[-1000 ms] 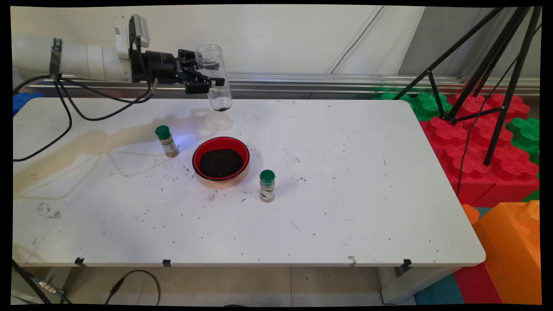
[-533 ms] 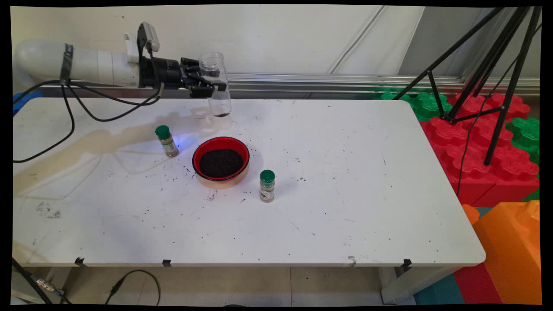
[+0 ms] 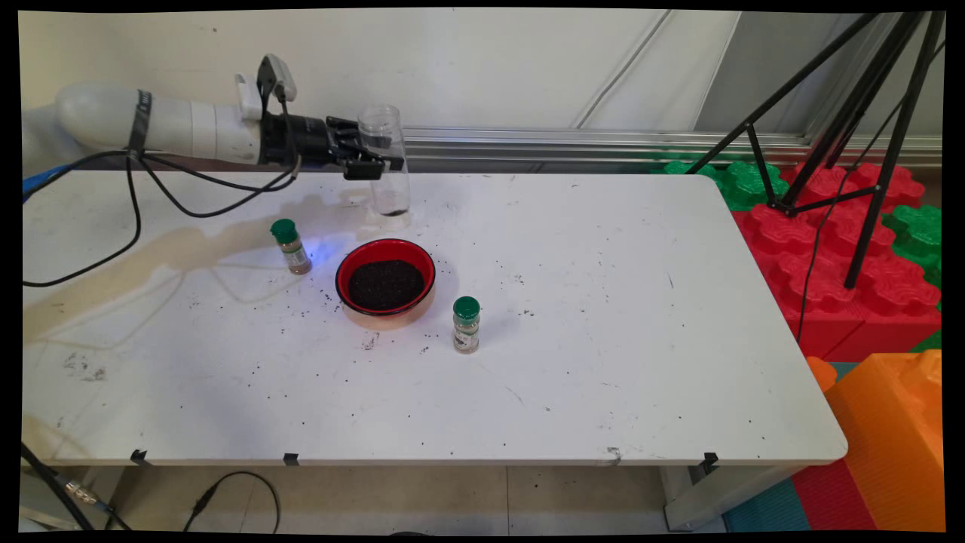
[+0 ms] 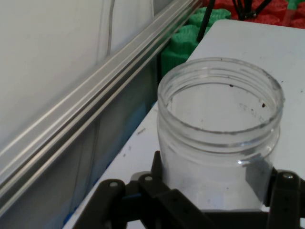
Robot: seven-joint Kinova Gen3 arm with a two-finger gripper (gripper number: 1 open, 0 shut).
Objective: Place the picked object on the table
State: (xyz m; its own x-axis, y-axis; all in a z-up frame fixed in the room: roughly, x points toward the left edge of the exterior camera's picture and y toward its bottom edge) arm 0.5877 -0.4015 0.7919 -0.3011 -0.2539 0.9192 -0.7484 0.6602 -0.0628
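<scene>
Gripping clear jar (image 3: 386, 160), end effector (image 3: 367, 157); jar base cropped

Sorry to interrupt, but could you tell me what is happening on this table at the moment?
The arm's pincer is shut on a clear open jar, held upright at the table's far side, its base still well clear of the surface. The jar is nearly empty, with only a few dark specks inside. In front of it sits a red bowl of dark grains, flanked by two green-capped spice bottles, one to its left and one nearer, to its right. Loose grains are scattered about.
</scene>
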